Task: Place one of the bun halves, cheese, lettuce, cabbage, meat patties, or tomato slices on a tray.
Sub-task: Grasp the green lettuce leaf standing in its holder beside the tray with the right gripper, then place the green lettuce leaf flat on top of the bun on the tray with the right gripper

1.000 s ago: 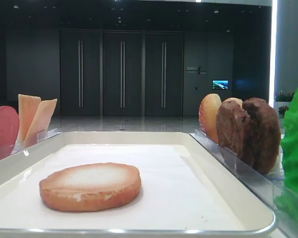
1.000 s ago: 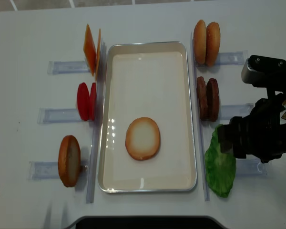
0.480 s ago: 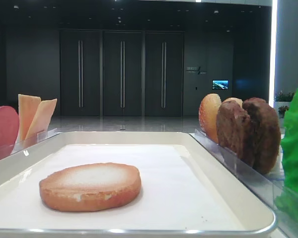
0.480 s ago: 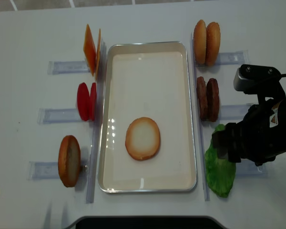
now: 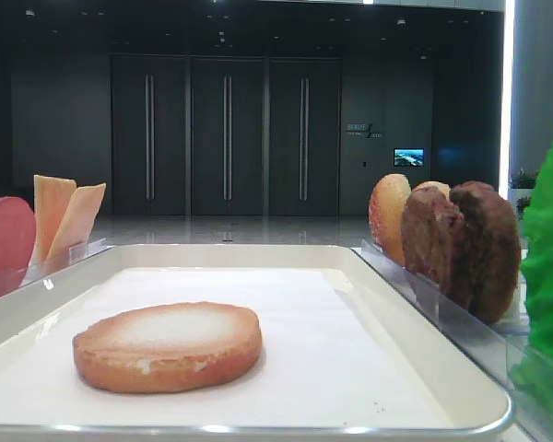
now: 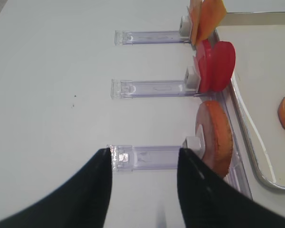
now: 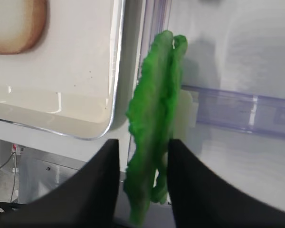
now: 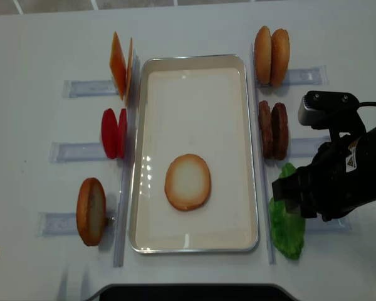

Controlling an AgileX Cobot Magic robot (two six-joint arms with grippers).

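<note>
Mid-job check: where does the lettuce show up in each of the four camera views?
Exterior high: lettuce at the far right edge, past the meat patties.
Right wrist: centre, standing on edge between the right claw fingers.
Left wrist: not in view.
Realsense: lower right, just outside the tray, partly under the arm.
Shared landmark: the tray, its rim right beside the lettuce.

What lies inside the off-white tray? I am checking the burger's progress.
One round golden-brown bun half lies flat, pale face up, on the white paper lining of the off-white rectangular tray. Whatever is beneath the bun is covered.
</note>
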